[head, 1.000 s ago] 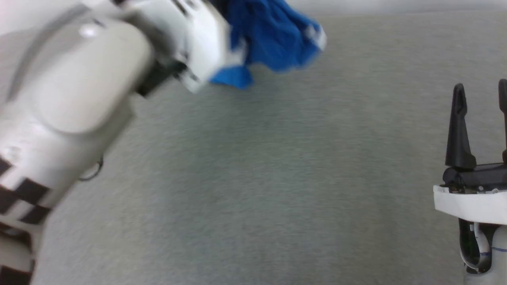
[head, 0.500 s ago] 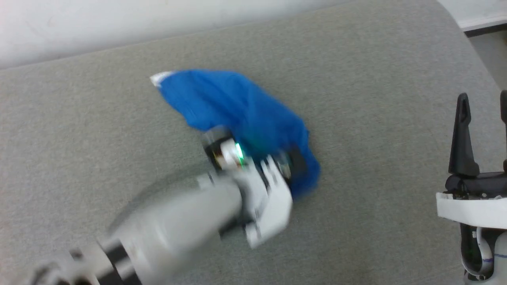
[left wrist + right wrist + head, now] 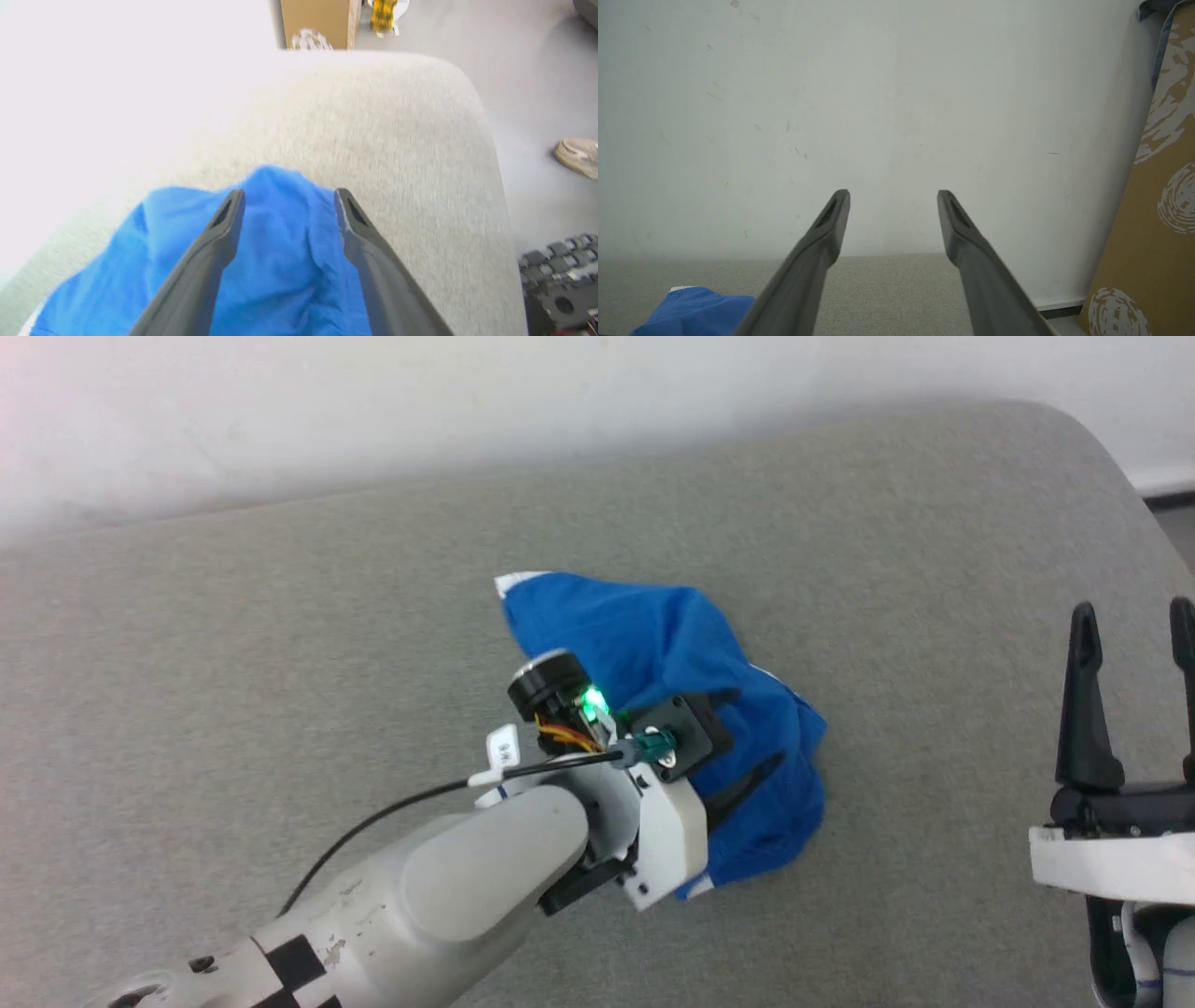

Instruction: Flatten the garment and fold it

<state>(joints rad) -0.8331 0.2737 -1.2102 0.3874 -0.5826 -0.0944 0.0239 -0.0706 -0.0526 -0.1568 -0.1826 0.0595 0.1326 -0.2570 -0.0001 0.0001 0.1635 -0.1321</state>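
The garment (image 3: 653, 625) is a bright blue crumpled heap with a white trim corner at its far left, lying on the grey padded surface (image 3: 280, 635). My left wrist (image 3: 653, 821) reaches over its near side, and one dark finger (image 3: 747, 782) lies across the fabric. In the left wrist view my left gripper (image 3: 287, 198) is open, its fingers spread just above the garment (image 3: 280, 261), with nothing pinched. My right gripper (image 3: 1133, 611) stands open at the far right, apart from the cloth. The right wrist view shows my right gripper (image 3: 893, 193) open, with the garment (image 3: 696, 308) low on the left.
The surface ends in a rounded corner (image 3: 1092, 439) at the far right, with a white wall (image 3: 467, 401) behind. Beyond that edge the left wrist view shows floor with a shoe (image 3: 577, 156), a cardboard box (image 3: 317, 23) and dark equipment (image 3: 556, 284). A patterned brown board (image 3: 1157, 210) leans on the wall.
The head camera has tilted. My left arm swung down with the garment, which hung bunched from it before and now lies on the surface; the left fingers have opened. The right gripper moved sideways and slightly up.
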